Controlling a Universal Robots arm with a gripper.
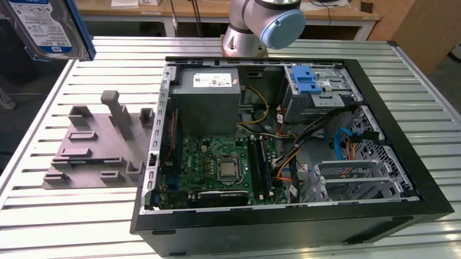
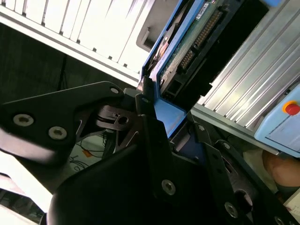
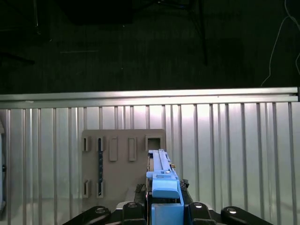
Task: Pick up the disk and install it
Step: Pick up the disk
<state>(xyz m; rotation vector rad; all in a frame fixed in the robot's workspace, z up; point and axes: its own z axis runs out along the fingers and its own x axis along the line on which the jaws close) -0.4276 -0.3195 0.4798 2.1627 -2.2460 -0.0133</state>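
we can read no print in any view. the disk, at the exterior view's upper left, carries a blue-and-white label. its lines of print are too fine for us to make out. inside the computer case, the grey metal box bears a white sticker with dark marks and a touch of red, and we cannot read that either.

1. A blue-framed flat silver disk shows at the exterior view's upper left.
2. A grey plastic fixture plate lies on the slatted metal table.
3. An open black computer case lies just beside it.
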